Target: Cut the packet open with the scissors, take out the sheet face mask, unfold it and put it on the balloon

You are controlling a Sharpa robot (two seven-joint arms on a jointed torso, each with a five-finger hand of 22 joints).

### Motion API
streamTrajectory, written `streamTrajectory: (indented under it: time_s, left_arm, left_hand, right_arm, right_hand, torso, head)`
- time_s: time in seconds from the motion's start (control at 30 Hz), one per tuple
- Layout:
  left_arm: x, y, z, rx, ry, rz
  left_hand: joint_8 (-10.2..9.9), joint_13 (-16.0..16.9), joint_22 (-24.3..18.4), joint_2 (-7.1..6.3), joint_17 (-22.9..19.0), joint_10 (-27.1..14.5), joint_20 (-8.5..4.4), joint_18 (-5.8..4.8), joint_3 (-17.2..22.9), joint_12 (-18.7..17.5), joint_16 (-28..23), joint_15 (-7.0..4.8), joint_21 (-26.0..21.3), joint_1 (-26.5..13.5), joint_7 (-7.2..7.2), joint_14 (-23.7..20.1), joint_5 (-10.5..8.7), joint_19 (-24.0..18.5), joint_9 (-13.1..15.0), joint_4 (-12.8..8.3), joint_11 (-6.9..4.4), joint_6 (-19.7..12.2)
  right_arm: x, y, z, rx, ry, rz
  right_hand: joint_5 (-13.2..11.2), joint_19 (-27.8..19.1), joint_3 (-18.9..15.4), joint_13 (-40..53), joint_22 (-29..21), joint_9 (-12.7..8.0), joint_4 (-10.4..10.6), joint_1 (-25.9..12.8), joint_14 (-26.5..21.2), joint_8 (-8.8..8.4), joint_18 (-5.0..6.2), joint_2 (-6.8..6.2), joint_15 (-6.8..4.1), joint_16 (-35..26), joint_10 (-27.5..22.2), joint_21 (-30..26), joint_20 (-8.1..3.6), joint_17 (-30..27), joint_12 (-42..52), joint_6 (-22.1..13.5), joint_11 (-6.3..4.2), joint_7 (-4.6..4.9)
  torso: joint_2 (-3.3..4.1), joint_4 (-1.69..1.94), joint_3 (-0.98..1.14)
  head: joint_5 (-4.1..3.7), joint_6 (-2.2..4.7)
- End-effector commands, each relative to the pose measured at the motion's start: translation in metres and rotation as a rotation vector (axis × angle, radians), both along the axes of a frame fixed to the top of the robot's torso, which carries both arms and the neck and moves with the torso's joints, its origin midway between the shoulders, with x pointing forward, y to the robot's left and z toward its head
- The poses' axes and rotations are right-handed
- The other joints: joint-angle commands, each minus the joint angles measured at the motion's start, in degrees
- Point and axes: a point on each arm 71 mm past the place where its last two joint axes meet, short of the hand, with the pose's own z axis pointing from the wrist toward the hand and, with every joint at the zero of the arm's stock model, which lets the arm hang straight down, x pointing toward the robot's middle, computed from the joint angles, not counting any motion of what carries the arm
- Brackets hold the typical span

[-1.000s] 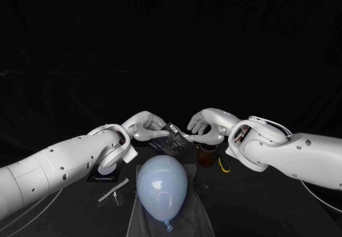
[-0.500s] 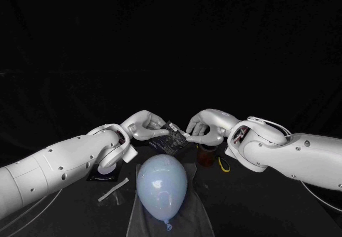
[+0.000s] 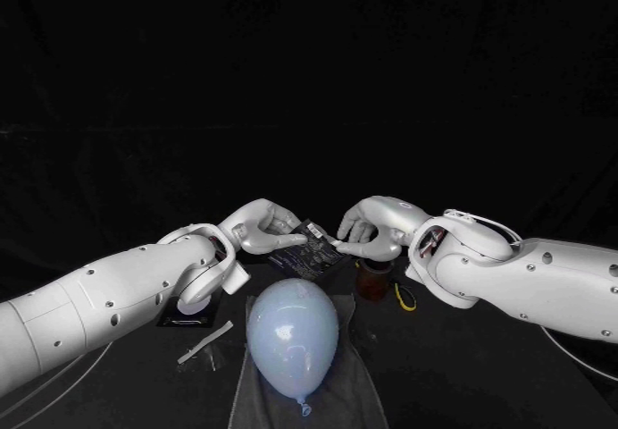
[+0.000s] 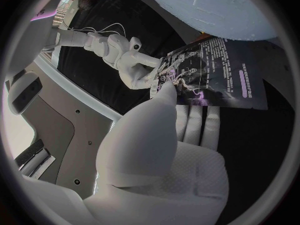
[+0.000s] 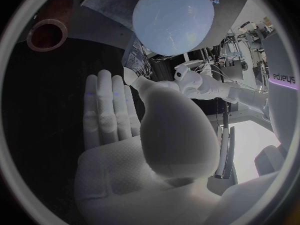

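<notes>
Table [image 3: 489, 380] is black, with a dark backdrop all round the far side. You've got the packet [image 3: 305, 254] up off the surface, just beyond the balloon [image 3: 294, 335]. Your left hand [image 3: 262, 231] pinches its left edge and your right hand [image 3: 367, 229] its right edge. Balloon lies near centre on a clear sheet [image 3: 363, 395]. Pale strip [image 3: 206, 342] lies to its left, brown cup [image 3: 373, 284] and yellow scissors handle [image 3: 407, 298] to its right.

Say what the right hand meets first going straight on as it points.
The packet, held in the left hand; the right hand looks to be at its edge, though depth is unclear.
</notes>
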Motion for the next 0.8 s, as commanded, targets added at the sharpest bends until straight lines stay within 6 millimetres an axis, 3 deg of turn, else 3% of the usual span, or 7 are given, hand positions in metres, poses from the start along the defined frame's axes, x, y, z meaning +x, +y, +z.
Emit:
streamTrajectory:
  time_s: [0.03,0.4,0.43,0.57,0.6,0.8]
  left_arm:
    - [-0.0007,-0.0012,0.0022,-0.017,-0.005,-0.009]
    - [-0.001,-0.0021,0.0022,-0.017,-0.005,-0.012]
    - [-0.0011,-0.0022,0.0022,-0.017,-0.005,-0.013]
    - [-0.0013,-0.0024,0.0022,-0.017,-0.005,-0.015]
    - [-0.0013,-0.0024,0.0022,-0.017,-0.004,-0.015]
    - [-0.0014,-0.0024,0.0022,-0.018,-0.004,-0.015]
  left_hand:
    - [0.3,-0.1,-0.1,-0.38,0.0,0.4,-0.02,0.36,0.2,-0.2,-0.2,-0.01,0.1,0.0,-0.34,0.3,0.14,0.4,2.1,0.0,-0.01,0.1]
    - [0.3,-0.1,-0.1,-0.38,0.0,0.4,-0.02,0.36,0.2,-0.2,-0.2,-0.01,0.1,0.0,-0.34,0.3,0.14,0.4,2.1,0.0,-0.01,0.1]
    - [0.6,0.0,-0.2,-1.15,0.3,0.7,-0.02,0.35,2.0,-0.6,-0.6,0.0,0.0,-0.7,-0.33,0.4,0.14,0.5,2.3,0.0,-0.01,0.0]
    - [0.6,0.0,-0.2,-1.15,0.3,0.7,-0.02,0.35,2.0,-0.6,-0.6,0.0,0.0,-0.7,-0.33,0.4,0.14,0.5,2.3,0.0,-0.01,0.0]
    - [0.8,0.0,-0.2,-1.64,0.3,1.0,-0.02,0.34,3.1,-0.9,-1.0,0.14,0.0,-1.1,-0.32,0.0,0.14,0.5,2.4,-0.1,0.01,-0.1]
    - [0.8,0.0,-0.2,-1.64,0.3,1.0,-0.02,0.34,3.1,-0.9,-1.0,0.14,0.0,-1.1,-0.32,0.0,0.14,0.5,2.4,-0.1,0.01,-0.1]
  right_arm:
    - [-0.0001,-0.001,0.0012,-0.008,-0.023,-0.008]
    - [0.0004,-0.0022,-0.0008,-0.023,0.0,-0.012]
    - [0.0007,-0.0021,-0.0012,-0.026,0.004,-0.012]
    - [0.0017,-0.0023,-0.002,-0.032,0.011,-0.014]
    - [0.0021,-0.0026,-0.0022,-0.034,0.013,-0.016]
    - [0.0025,-0.0014,-0.0034,-0.042,0.022,-0.014]
  right_hand:
    - [0.2,0.4,0.4,0.1,-0.1,0.0,0.0,-0.1,-0.2,-0.25,0.0,0.7,-0.22,0.3,0.2,0.1,-0.05,0.1,0.3,0.3,0.22,0.3]
    - [0.2,0.5,0.2,0.2,-0.2,-0.1,0.0,-0.4,-0.4,-0.44,-0.02,0.53,-0.18,0.7,0.2,0.0,-0.05,0.2,0.3,0.3,0.29,0.37]
    - [0.1,0.5,0.3,0.3,-0.2,-0.1,0.0,-0.4,-0.5,-0.43,-0.02,0.68,-0.2,0.8,0.2,0.0,-0.06,0.3,0.4,0.4,0.25,0.32]
    - [0.1,0.7,0.6,0.5,-0.3,0.0,-0.1,0.0,-0.6,-0.47,0.0,1.26,-0.32,1.4,0.3,0.0,-0.13,0.5,0.5,0.7,0.08,0.13]
    - [0.1,0.8,0.7,0.5,-0.3,0.0,-0.1,0.0,-0.6,-0.48,0.01,1.28,-0.33,1.4,0.3,0.0,-0.14,0.5,0.5,0.8,0.06,0.11]
    - [0.1,0.8,0.7,0.6,-0.3,0.0,-0.2,0.1,-0.6,-0.51,0.01,1.15,-0.35,1.6,0.3,0.0,-0.16,0.6,0.6,0.8,0.04,0.1]
  torso:
    - [-0.03,-0.02,0.04]
    - [-0.02,-0.01,0.05]
    - [-0.02,0.01,0.05]
    - [-0.02,-0.01,0.03]
    - [-0.02,0.0,0.0]
    - [-0.01,0.0,0.0]
  head:
    - [0.06,0.04]
    - [-0.05,-0.07]
    - [-0.06,-0.09]
    - [-0.12,-0.09]
    - [-0.06,-0.09]
    - [-0.07,-0.12]
